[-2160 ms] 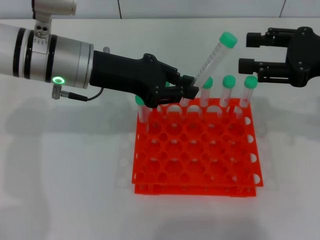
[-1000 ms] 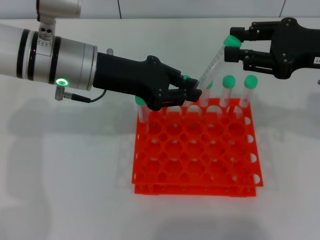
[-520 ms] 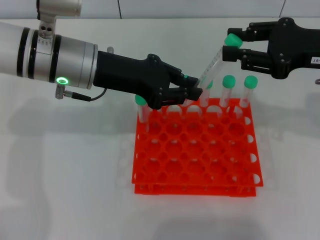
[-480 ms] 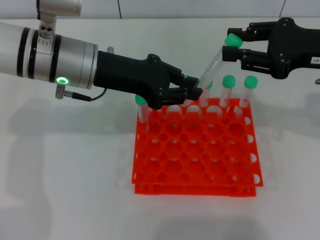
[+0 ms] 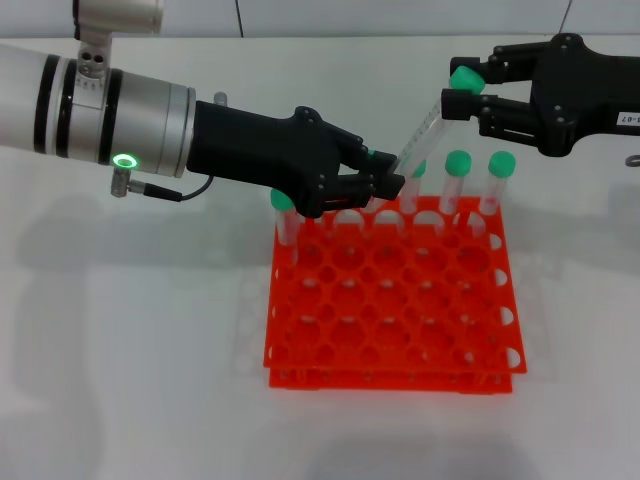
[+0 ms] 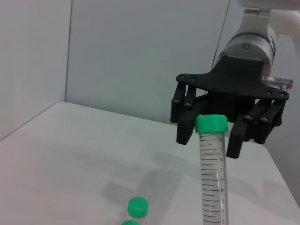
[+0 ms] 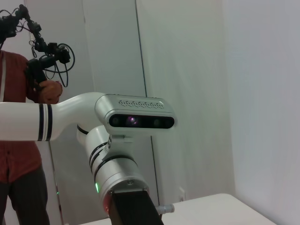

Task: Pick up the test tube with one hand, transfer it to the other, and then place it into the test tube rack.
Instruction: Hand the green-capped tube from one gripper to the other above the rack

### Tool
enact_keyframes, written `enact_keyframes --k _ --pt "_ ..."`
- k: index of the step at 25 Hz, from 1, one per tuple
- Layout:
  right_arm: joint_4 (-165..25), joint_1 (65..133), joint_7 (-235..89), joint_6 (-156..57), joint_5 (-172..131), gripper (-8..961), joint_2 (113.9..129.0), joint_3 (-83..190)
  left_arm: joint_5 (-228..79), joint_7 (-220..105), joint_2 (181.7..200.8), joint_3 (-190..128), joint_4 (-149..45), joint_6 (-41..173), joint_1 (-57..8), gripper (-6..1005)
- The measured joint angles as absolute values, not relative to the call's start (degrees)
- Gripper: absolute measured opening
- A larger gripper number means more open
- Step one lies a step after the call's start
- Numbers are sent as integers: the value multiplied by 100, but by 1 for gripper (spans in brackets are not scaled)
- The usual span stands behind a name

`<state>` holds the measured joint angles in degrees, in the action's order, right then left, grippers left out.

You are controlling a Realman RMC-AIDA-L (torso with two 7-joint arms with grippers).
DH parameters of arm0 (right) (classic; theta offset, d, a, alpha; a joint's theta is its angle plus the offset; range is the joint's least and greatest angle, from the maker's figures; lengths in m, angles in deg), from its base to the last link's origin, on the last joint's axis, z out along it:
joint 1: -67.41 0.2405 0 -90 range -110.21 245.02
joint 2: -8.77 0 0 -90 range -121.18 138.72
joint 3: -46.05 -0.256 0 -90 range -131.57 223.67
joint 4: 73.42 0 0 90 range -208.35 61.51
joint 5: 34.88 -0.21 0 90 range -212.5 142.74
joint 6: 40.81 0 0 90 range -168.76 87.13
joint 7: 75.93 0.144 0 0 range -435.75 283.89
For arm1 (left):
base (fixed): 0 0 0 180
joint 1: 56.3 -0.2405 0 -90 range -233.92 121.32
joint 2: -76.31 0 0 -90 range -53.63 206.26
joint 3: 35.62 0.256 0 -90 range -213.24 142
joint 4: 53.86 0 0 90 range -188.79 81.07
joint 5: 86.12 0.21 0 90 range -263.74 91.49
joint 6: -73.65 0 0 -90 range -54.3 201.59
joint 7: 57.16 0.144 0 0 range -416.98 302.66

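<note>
My left gripper [image 5: 388,184], on the arm with the green ring light, is shut on the lower end of the test tube [image 5: 425,128]. It holds the tube tilted, above the back row of the orange-red rack [image 5: 390,300]. The tube's green cap [image 5: 463,78] points up and to the right. My right gripper [image 5: 462,88], the one with the white label, is open, with one finger on each side of the cap. The left wrist view shows the tube [image 6: 212,173] upright, with the right gripper [image 6: 209,143] behind it, its fingers [image 6: 183,133] wider apart than the cap.
Several more green-capped tubes [image 5: 458,165] stand in the rack's back row, one at the left corner [image 5: 283,203]. The rack's front rows of holes hold nothing. The right wrist view shows only my left arm [image 7: 117,180], its wrist camera and a person at the edge.
My right gripper has moved left from the right side until its open fingers straddle the tube's cap. My left gripper has shifted slightly, still holding the tube.
</note>
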<state>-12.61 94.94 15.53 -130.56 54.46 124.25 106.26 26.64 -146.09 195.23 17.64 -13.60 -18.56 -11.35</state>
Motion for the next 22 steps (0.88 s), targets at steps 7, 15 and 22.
enact_keyframes --k 7,15,22 --pt "-1261 9494 1525 -13059 5440 279 12425 10626 2663 -14599 19527 1764 -1365 -1840 -1137 204" --pt "-1261 9529 1517 -13054 5435 278 12425 10626 2656 -14584 19532 1764 -1373 -1829 -1136 205" --pt "-1259 9561 1512 -13044 5426 278 12425 10680 2646 -14583 19547 1765 -1362 -1812 -1174 205"
